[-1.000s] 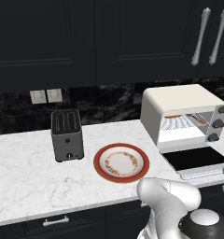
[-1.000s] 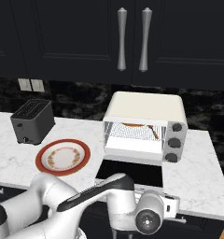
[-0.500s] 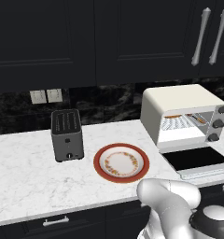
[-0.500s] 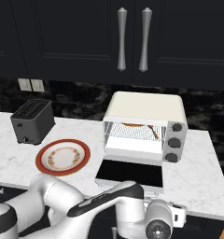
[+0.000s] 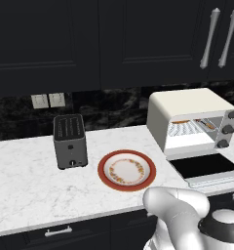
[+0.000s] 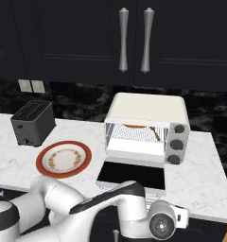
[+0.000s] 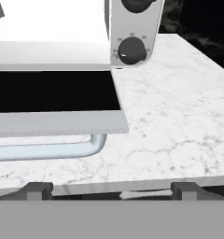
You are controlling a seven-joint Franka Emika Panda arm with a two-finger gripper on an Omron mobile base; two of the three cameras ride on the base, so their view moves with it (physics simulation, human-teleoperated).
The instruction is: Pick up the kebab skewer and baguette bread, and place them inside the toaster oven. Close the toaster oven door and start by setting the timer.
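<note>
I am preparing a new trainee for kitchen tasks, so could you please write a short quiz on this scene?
1. True or false: the dark glass door of the cream-white boxy toaster oven lies folded down flat.
2. What lies on the round red-rimmed plate? A) a baguette B) a skewer C) nothing
3. Fill in: the dark grey slot toaster stands to the ____ of the plate in both base views.

Key: 1 true. 2 C. 3 left.
</note>
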